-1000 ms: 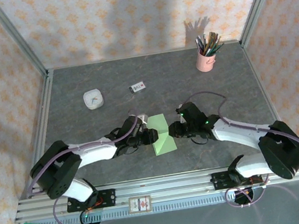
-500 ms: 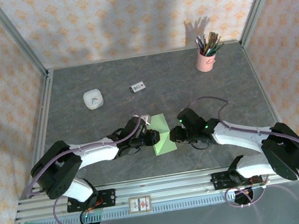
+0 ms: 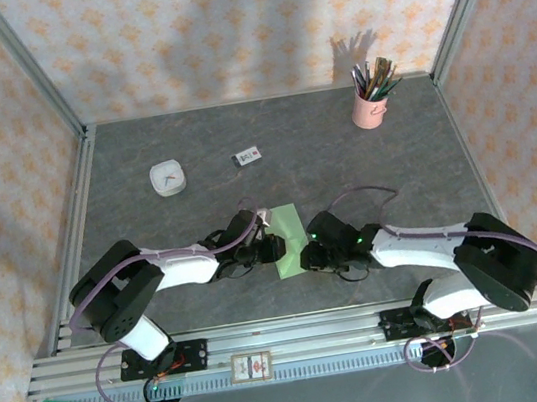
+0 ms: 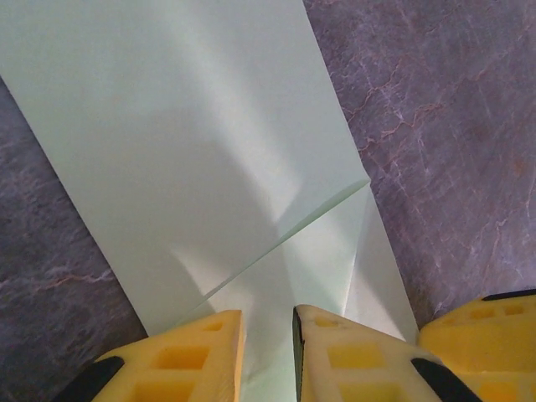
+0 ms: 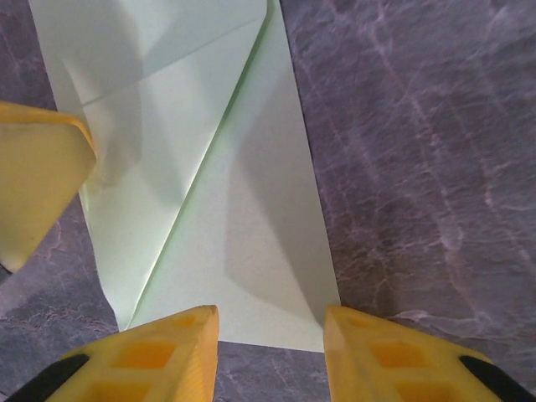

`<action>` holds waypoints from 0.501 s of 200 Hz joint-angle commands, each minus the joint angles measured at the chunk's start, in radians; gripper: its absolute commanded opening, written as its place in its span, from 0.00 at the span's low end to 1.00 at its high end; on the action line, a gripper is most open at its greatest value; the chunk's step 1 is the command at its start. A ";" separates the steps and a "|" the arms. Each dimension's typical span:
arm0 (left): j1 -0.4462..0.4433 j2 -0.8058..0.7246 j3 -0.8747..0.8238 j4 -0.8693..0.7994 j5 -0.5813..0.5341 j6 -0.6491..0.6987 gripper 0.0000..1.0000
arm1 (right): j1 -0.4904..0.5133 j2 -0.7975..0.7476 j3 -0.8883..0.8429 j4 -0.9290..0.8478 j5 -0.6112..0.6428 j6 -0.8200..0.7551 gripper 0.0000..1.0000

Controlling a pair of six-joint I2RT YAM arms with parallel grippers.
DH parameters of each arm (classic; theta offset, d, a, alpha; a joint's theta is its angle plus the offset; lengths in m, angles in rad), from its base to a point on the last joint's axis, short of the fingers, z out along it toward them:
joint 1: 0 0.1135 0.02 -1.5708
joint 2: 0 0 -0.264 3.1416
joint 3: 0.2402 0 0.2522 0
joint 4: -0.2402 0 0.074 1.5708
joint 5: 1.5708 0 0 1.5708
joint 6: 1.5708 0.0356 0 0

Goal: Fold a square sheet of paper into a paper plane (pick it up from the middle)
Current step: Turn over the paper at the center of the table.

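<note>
The square sheet of paper (image 3: 288,241) is pale green and lies partly folded on the grey table, a diagonal flap across it (image 4: 209,151) (image 5: 226,193). My left gripper (image 3: 272,247) is at its left edge. Its yellow fingers (image 4: 209,352) stand a narrow gap apart over the paper, and the gripper (image 4: 268,356) holds nothing. My right gripper (image 3: 309,256) is at the near right corner. It is open (image 5: 272,339), its fingers (image 5: 167,352) straddling the sheet's near edge. The paper plane's dart shape is not formed.
A pink pencil cup (image 3: 369,105) stands at the back right. A small white dish (image 3: 166,179) and a small printed card (image 3: 247,156) lie at the back left. Metal frame rails (image 3: 270,347) run along the near edge, and patterned walls enclose the table.
My right gripper has moved nearer, down to the sheet's near right corner. The left jaws have narrowed over the paper. The sheet lies flatter.
</note>
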 commanded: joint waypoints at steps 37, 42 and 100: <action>0.011 0.005 -0.027 0.028 0.011 0.029 0.25 | 0.012 0.019 -0.023 0.086 0.021 0.015 0.38; 0.011 0.005 -0.027 0.027 0.010 0.031 0.25 | 0.013 0.018 -0.021 0.093 0.023 0.010 0.38; 0.012 0.007 -0.030 0.011 0.005 0.040 0.25 | 0.011 0.058 0.018 0.105 0.029 -0.048 0.39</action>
